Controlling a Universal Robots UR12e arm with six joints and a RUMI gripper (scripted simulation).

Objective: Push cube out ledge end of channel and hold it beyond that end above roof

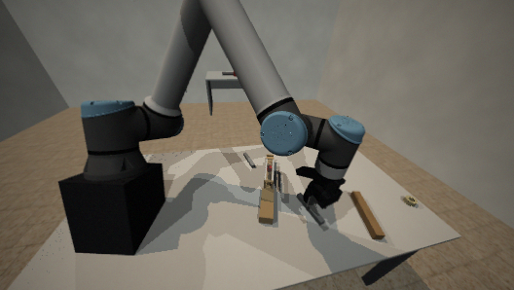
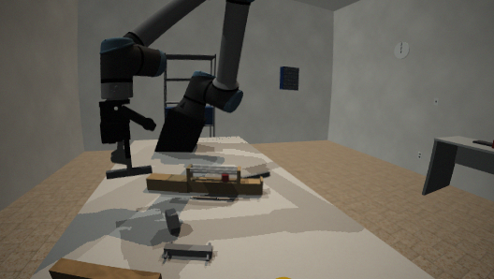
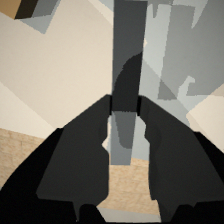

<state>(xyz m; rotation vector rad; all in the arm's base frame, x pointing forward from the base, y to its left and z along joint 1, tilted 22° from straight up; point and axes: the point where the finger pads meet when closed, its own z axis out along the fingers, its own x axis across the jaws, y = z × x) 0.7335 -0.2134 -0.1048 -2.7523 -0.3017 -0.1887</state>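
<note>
The channel is a wooden beam with posts and a clear roof. Its short ledge with the raised lip is at the right in the exterior view; the longer ledge is at the left. The red cube sits inside under the roof, nearer the lip end. My gripper is shut on a dark grey bar. It holds the bar level above the table, off the longer ledge's side and outside the channel.
A thin dark rod lies beside the channel. A grey bar lies on its other side. A grey block, a grey footed bar, a wooden bar and a yellowish ring are also on the table.
</note>
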